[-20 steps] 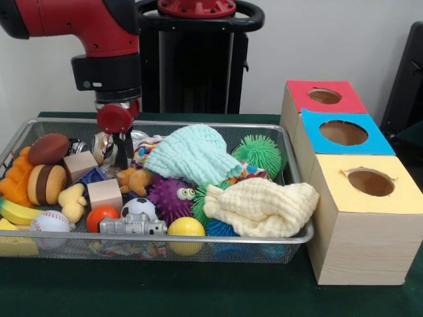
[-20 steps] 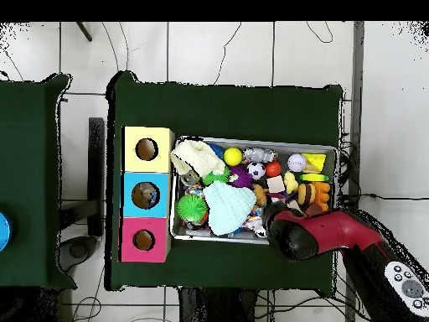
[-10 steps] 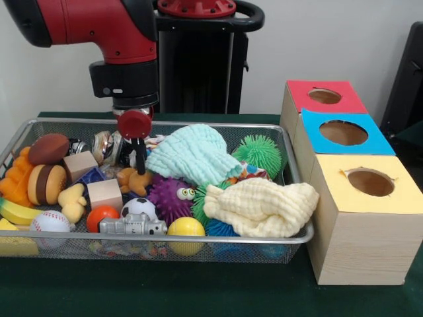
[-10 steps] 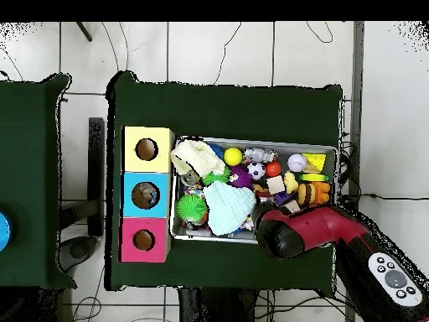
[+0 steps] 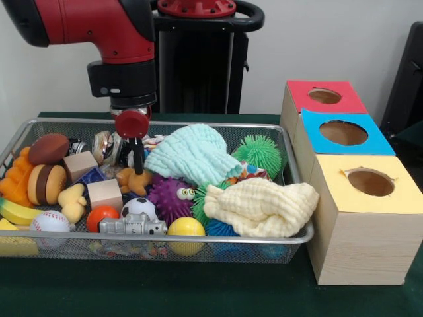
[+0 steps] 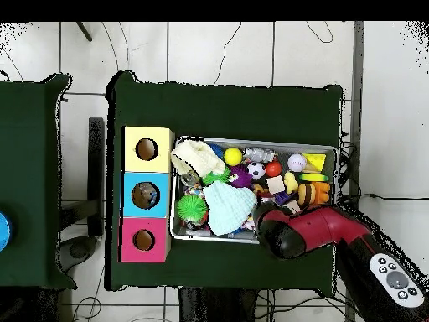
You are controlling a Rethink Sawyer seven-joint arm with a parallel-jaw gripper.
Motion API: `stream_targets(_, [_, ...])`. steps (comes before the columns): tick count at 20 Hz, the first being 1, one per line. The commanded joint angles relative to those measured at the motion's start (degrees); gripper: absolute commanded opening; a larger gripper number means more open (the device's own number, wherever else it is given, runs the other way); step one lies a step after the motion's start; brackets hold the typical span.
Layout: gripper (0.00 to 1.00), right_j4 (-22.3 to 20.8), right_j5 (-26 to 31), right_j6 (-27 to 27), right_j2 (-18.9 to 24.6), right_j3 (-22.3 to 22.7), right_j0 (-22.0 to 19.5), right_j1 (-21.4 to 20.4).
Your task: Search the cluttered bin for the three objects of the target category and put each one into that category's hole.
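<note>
My claw (image 5: 137, 160) hangs in the wire bin (image 5: 198, 246); I can't tell its grip. Mint washcloth (image 5: 192, 154) crowds its right, shiny cans (image 5: 106, 145) its left, brown teddy (image 5: 134, 179) right beneath. Red-topped hole (image 5: 324, 96) sits far right.

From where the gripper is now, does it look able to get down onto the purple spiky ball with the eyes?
Probably yes. The purple spiky ball lies uncovered on top of the pile, with the mint cloth behind it and the cream cloth beside it, neither over it. The gripper hangs just behind it, by the small brown toy.
</note>
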Motion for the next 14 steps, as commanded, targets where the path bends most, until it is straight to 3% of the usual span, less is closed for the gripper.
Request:
stream_targets(1, [1.0,-1.5,2.4,-2.4,0.5,-4.5,-1.9,-0.6])
stream_targets(14, [1.0,-1.5,4.5,-5.6,1.3,-5.3,-3.0,-1.4])
